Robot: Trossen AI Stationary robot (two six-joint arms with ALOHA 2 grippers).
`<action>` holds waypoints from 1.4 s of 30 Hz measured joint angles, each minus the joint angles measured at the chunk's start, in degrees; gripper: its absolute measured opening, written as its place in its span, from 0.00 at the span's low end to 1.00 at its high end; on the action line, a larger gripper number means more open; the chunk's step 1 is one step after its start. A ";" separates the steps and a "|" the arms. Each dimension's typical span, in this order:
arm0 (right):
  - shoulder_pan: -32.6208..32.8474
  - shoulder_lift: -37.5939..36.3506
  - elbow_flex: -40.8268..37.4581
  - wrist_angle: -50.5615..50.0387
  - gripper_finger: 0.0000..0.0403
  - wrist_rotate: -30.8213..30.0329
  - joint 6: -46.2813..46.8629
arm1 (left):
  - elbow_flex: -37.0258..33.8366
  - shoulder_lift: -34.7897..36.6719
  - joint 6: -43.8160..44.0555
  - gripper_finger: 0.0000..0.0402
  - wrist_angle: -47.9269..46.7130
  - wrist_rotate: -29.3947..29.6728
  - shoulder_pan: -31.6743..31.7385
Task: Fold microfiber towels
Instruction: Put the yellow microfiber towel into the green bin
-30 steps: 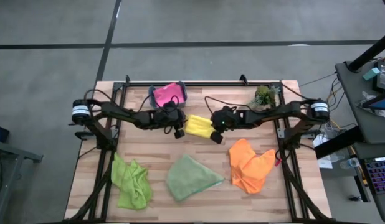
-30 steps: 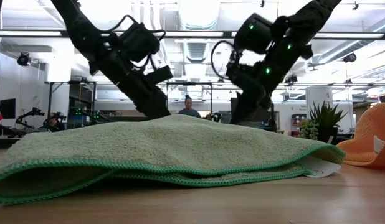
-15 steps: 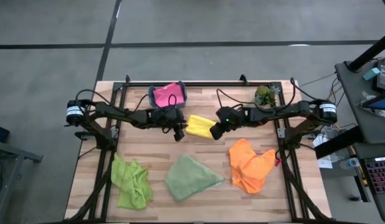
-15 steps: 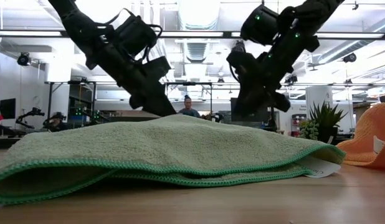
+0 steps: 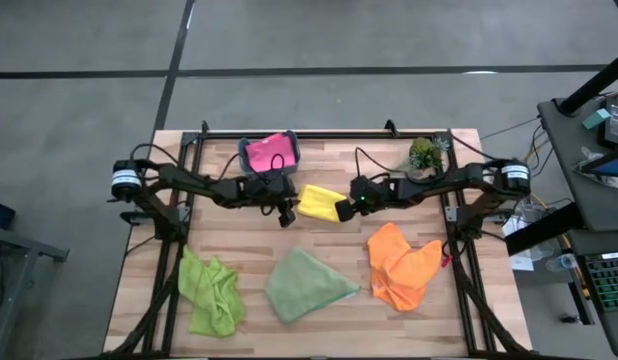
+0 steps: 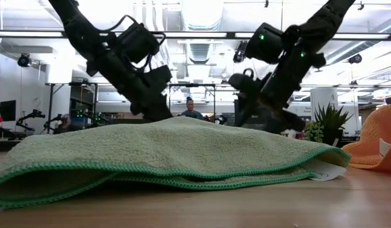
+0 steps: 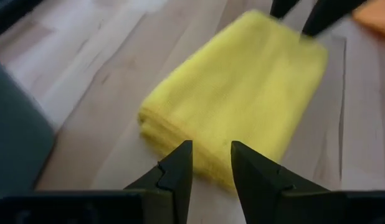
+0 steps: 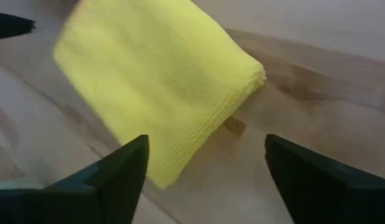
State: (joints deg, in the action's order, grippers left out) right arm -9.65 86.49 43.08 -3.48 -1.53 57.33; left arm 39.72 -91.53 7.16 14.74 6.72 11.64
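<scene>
Right jaws opened; yellow towel (image 8: 161,81) lies ahead.

A: In the low view, what can't be made out?
B: The pale green towel (image 6: 164,152) hides the bench behind it, both hands' fingertips too.
A: And the orange towel (image 6: 380,142)?
B: Cut off at the edge.

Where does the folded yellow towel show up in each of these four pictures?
High view: yellow towel at table centre, between both grippers.
Low view: not visible, hidden behind the green towel.
Left wrist view: fills the middle.
Right wrist view: upper middle.
Shared landmark: the wooden table.
</scene>
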 joint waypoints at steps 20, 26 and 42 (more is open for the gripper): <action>0.02 10.57 -0.10 22.27 0.88 0.45 1.40 | 0.46 -10.70 1.45 0.24 7.90 0.04 0.28; 0.13 13.43 -0.10 28.31 0.82 0.04 1.42 | 0.40 -10.70 1.46 0.24 7.74 0.04 0.28; 0.44 13.83 -0.18 29.40 0.32 -1.34 -0.70 | 0.31 -10.74 1.46 0.24 7.49 0.02 0.28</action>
State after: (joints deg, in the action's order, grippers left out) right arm -9.21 100.31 42.90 25.92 -2.87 56.63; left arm 40.03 -102.27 8.62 22.23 6.74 11.92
